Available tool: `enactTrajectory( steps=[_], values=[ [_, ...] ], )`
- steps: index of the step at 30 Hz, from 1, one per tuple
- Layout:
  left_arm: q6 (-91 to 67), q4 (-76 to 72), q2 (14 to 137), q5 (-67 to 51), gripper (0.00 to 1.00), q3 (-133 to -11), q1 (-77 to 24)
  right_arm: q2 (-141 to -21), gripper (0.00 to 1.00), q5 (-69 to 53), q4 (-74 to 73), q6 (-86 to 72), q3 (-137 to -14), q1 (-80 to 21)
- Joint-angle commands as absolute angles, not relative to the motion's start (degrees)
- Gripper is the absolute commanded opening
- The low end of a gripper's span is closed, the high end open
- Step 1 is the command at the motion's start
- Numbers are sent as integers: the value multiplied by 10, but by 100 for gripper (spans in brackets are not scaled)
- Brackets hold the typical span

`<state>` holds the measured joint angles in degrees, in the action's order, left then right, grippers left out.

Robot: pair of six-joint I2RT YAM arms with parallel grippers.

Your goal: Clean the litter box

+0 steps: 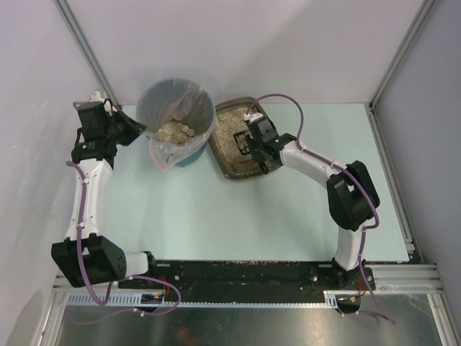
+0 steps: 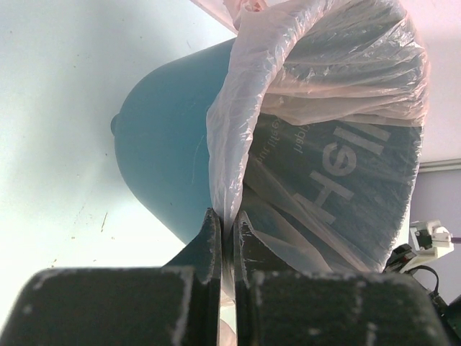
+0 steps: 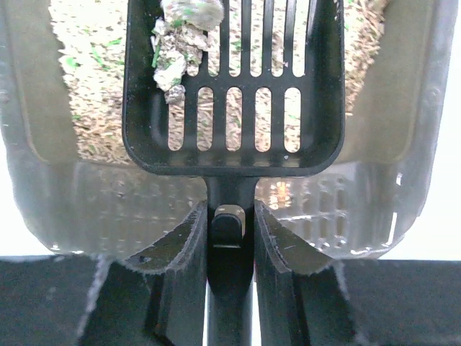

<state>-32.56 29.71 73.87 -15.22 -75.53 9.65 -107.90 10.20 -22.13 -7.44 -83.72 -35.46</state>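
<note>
The litter box sits at the far side of the desk, right of centre. Its long axis runs away from the arm bases with a slight tilt, and its left rim is just beside the round teal bin. The right arm is plainly the nearer one: it reaches in over the near right part of the tray, and its jaws are clamped on the handle of a black slotted litter scoop. In the right wrist view the handle runs straight out between the two fingers, so the scoop's long axis continues the line of the jaws. The blade is over the litter box, and pale greenish clumps are piled at its far left corner, with sandy litter showing through the slots beneath. The left arm is at the bin's left side, and its jaws are closed on a fold of the clear plastic liner at the lip of the bin, seemingly holding the mouth open. In the top view the bin already holds some pale lumps. The coming move turns on the bin lying to the left of the loaded scoop, right beside the tray. It looks like a lift and a short sideways carry over the two rims, keeping the blade level so the clumps do not roll off the open far edge. I cannot tell whether the blade rests on the litter or hangs just above it.
</note>
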Motion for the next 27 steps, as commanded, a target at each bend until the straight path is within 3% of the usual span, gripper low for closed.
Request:
enactTrajectory(
  steps=[1,3,7,11,14,16,20,24,27],
  values=[
    [-329,280,743,-177,0,-776,90,-1094,0,105,-283,-81,-901,-343],
    [-333,280,749,-171,0,-782,88,-1053,0,59,-233,-114,-858,-313],
    [-324,280,757,-160,0,-787,88,-1058,0,88,-250,-56,-881,-330],
    [-323,280,761,-164,0,-795,88,-1050,0,5,-210,-155,-844,-279],
    [-323,279,751,-147,0,-786,88,-1076,0,83,-261,-43,-893,-357],
    [-325,280,742,-143,0,-779,88,-1113,0,123,-300,-52,-930,-359],
    [-324,280,732,-149,0,-767,87,-1071,0,-9,-200,-150,-863,-270],
    [-319,280,730,-152,0,-761,87,-1106,0,98,-280,-41,-934,-331],
    [-324,279,734,-158,0,-759,87,-1106,0,66,-292,-85,-918,-309]
  ],
)
